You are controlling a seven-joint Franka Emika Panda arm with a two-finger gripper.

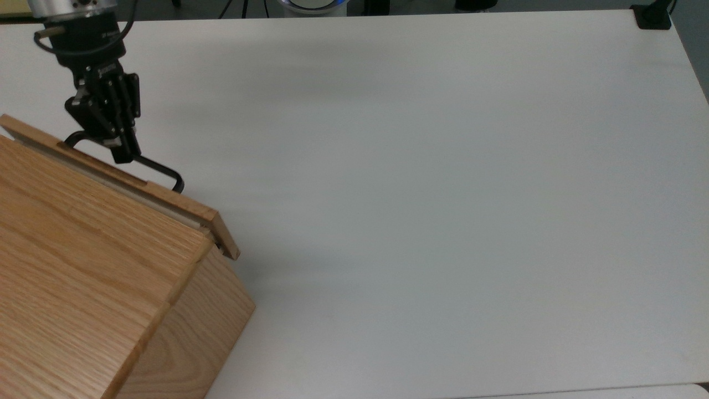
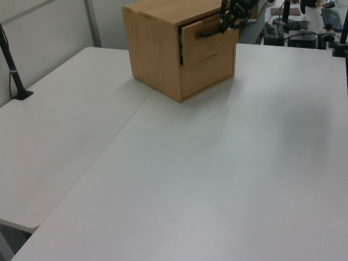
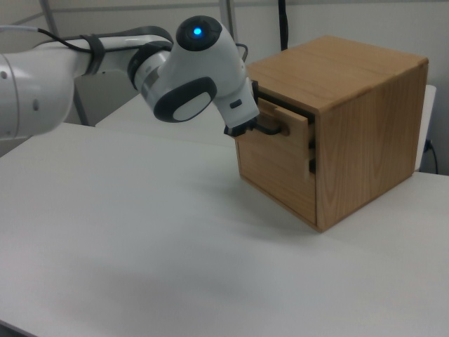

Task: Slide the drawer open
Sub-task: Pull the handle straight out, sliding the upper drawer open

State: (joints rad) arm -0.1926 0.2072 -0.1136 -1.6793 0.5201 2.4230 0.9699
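The drawer (image 1: 188, 208) is the upper one in a light oak cabinet (image 1: 83, 266), and it stands pulled out a little, its front panel clear of the cabinet edge. My gripper (image 1: 123, 152) is shut on the drawer's black bar handle (image 1: 158, 166), at the top view's upper left. In the left view the drawer (image 2: 209, 38) juts slightly from the cabinet (image 2: 152, 49), with the gripper (image 2: 227, 23) at its handle. The right view shows a dark gap behind the drawer front (image 3: 293, 133); the white arm (image 3: 189, 77) reaches to the handle (image 3: 272, 130).
A shut lower drawer (image 2: 209, 68) sits under the open one. The white table (image 1: 443, 194) stretches wide toward the top view's right. A black mount (image 1: 653, 16) sits at its far corner. A black post (image 2: 13, 70) stands at the left view's left edge.
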